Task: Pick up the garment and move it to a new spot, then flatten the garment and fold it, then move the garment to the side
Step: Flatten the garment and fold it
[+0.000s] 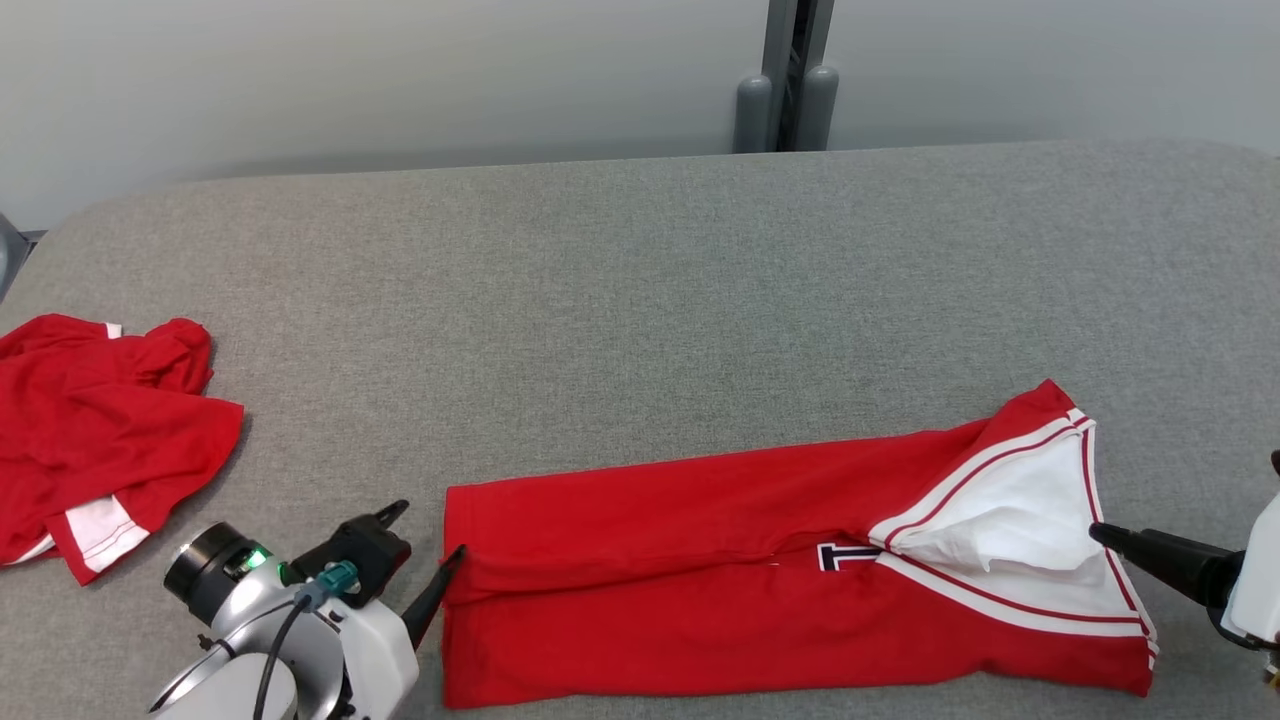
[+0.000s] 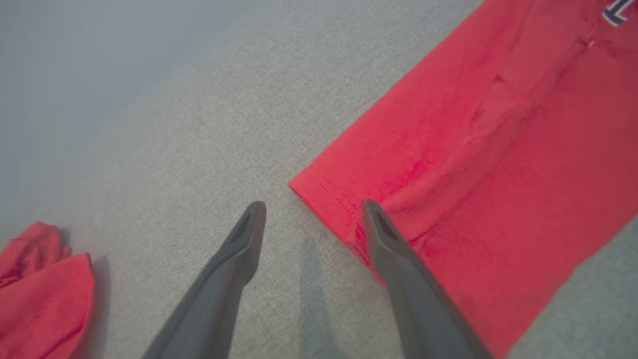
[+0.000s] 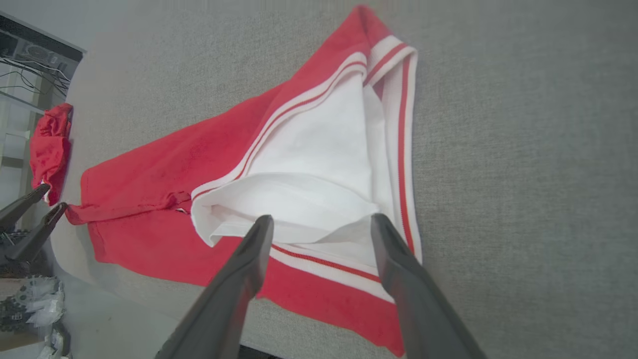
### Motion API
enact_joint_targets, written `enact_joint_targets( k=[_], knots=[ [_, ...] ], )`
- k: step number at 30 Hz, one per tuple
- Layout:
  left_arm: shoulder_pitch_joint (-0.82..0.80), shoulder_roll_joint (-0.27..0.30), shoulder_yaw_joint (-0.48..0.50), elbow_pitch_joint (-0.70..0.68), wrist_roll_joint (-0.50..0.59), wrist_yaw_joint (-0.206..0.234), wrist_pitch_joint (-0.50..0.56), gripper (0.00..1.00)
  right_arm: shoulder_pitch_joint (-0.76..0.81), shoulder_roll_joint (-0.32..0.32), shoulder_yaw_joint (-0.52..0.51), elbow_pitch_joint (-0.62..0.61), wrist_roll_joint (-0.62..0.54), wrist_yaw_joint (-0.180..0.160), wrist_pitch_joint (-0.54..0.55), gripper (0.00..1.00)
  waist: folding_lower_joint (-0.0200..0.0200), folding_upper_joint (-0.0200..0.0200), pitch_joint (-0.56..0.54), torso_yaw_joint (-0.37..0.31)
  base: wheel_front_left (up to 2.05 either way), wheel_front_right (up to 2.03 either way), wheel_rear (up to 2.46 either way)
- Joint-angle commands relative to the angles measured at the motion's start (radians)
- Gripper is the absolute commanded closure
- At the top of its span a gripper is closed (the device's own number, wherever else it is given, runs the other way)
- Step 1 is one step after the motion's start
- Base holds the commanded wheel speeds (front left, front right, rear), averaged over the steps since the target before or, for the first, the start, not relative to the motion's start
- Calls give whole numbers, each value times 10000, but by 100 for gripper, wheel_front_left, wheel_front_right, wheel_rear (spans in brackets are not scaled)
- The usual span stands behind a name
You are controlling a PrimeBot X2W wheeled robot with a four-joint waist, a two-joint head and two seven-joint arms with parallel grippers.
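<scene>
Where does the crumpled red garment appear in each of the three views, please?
Head view: the crumpled red garment lies at the left edge.
Left wrist view: the crumpled red garment sits in the bottom-left corner.
Right wrist view: the crumpled red garment is small, upper left.
Shared landmark: the folded red jersey, its hem end nearest it everywhere.

Crumpled red shirt [image 1: 100,430], grey table [image 1: 640,300], posts [image 1: 785,105]

The red garment [image 1: 720,560] with white striped trim lies folded lengthwise, flat.
</scene>
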Motion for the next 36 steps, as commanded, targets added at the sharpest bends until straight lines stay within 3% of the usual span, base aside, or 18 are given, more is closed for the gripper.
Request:
enact_joint_targets(
  k=[1,6,15,22,25,36],
  knots=[
    [91,3,80,-22,-53,90,-69,0,114,26,-93,-23,-52,1,-55,0,0,-1,-13,-4,0,0,0],
    [180,-311,766,-172,-552,750,-690,0,134,516,-845,-621,-772,1,-742,0,0,-1,-57,-10,0,0,0],
    [454,-1042,2082,-414,-1443,1627,-2102,0,308,1093,-1209,-1602,-2440,1,-3906,0,0,-1,-44,-31,0,0,0],
    [751,-1551,2850,-504,-1427,1901,-2447,0,240,1421,-643,-1073,-3270,1,-6021,0,0,-1,37,-62,0,0,0],
    [884,-1725,3275,-782,-803,2087,-2461,0,42,1477,-512,-613,-3655,1,-6739,0,0,-1,79,-33,0,0,0],
    [2000,-2904,4695,-1238,483,1552,-2464,0,-575,1960,-44,1484,-4582,1,-8196,0,0,-1,142,196,0,0,0]
  ],
)
